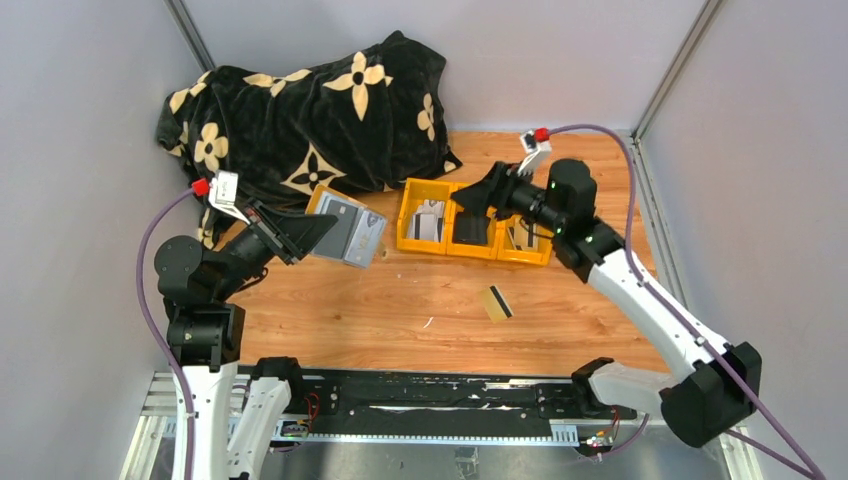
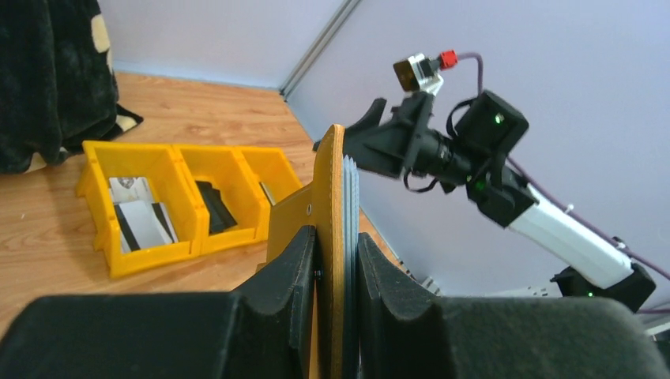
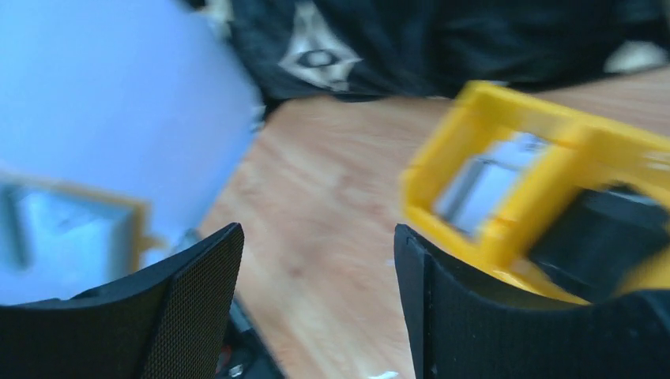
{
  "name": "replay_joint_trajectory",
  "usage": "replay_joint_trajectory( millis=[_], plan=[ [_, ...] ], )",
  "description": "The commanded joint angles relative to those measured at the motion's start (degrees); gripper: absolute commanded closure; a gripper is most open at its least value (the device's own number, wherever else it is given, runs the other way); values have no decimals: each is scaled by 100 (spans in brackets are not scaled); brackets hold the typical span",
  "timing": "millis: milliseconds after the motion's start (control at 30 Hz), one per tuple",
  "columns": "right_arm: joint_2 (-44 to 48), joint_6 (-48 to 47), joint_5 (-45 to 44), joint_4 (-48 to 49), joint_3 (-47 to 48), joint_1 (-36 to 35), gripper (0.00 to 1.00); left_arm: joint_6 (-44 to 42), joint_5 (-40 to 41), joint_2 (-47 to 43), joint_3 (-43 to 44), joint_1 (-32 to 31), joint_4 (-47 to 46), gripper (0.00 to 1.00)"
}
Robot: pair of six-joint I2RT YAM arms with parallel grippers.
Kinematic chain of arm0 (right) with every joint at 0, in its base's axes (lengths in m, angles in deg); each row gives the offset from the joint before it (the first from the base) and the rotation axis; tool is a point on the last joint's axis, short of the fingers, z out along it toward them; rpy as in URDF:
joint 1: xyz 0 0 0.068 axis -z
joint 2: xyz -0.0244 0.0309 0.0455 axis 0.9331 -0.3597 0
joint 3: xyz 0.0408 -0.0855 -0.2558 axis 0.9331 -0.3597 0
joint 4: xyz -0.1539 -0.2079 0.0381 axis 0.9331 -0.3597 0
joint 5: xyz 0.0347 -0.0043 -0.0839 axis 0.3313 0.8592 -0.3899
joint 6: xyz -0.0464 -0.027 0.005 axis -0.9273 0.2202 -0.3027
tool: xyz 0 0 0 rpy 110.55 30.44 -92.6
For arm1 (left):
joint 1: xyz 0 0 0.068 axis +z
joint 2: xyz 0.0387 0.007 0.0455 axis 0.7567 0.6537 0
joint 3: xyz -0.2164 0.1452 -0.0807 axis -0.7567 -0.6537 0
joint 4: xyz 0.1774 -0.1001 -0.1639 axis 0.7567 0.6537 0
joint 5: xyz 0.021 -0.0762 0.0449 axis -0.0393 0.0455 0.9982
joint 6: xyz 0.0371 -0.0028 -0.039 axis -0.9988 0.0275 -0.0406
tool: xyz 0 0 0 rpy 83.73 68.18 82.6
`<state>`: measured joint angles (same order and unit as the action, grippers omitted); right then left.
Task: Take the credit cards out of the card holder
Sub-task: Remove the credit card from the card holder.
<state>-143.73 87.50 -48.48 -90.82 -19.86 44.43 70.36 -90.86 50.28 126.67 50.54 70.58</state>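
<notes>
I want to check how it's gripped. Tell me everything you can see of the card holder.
The card holder is a small mustard-tan folding wallet, open, its grey inside with clear pockets facing up. The left gripper clamps one edge, holding it tilted above the wooden table, near the flowered blanket, left of the yellow bin.

Behind the yellow bin tray and to its left, the way is blocked by a big black blanket. Just left of the tray, room is taken by the card holder, which is held up off the table by the left gripper. Above the tray's middle, the air is filled by the right gripper, with jaws spread wide. In front of the tray, open wood is found, broken only by one tan card lying flat. Right of the tray, a thin strip of wood is seen before the wall.
</notes>
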Motion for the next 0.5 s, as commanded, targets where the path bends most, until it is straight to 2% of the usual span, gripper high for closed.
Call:
replay_joint_trajectory(
  millis=[0, 133, 267, 467],
  plan=[
    [346, 1381, 815, 2714, -815, -929, 26, 538, -24, 65, 93, -22, -840, 100],
    [211, 2130, 884, 4268, -1210, -1493, 25, 842, -44, 136, 87, -20, -1218, 100],
    [-69, 2652, 470, 5735, -1654, -1911, 24, 1072, -103, 166, 62, -22, -1465, 100],
    [-726, 2877, 285, 6554, -1676, -2351, 24, 1320, -205, 152, 52, -15, -1650, 100]
  ],
)
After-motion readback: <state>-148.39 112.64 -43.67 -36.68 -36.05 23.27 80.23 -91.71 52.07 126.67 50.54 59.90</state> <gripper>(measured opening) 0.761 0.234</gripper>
